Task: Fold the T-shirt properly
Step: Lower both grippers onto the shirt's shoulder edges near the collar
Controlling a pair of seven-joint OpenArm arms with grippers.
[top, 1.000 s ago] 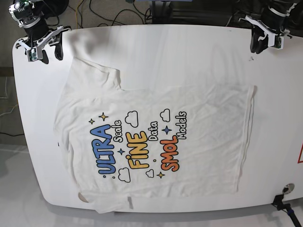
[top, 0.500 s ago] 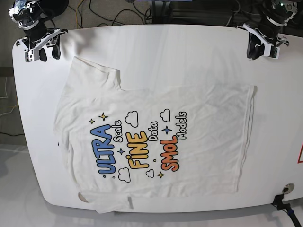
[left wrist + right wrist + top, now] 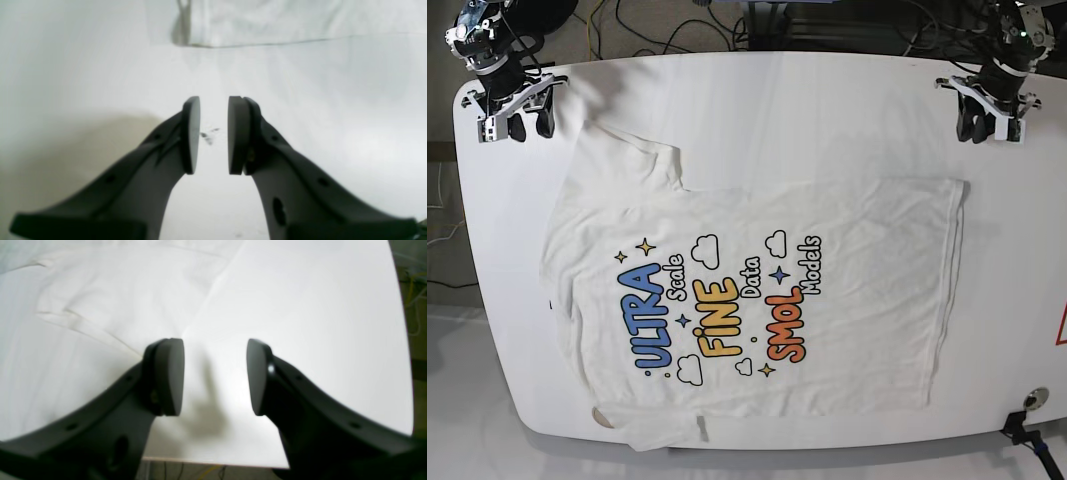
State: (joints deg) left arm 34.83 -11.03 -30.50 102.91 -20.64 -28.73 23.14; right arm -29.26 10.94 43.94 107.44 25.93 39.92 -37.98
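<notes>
Base view, from the left: the black-and-silver metal right gripper (image 3: 517, 128) hangs over the far left corner of the white, smooth, round-cornered tabletop (image 3: 807, 120), its dark jaws standing apart with nothing between them, near the upper sleeve of the T-shirt but not gripping it. Next comes the large white short-sleeved cotton T-shirt (image 3: 867, 300), spread flat and turned sideways across the middle of the tabletop, with its neck end to the left and its hem to the right. One sleeve points to the far side; the other reaches the near edge, by a small brownish oval patch. Its print runs sideways, with "ULTRA Scale" in blue and black-outlined white, then "FiNE Data" with yellow, then "SMOL Models" with orange, among clouds and stars. Farther right, the black-and-silver metal left gripper (image 3: 993, 132) hangs beyond the shirt's far hem corner, its jaws apart and empty, clear of the cloth.
</notes>
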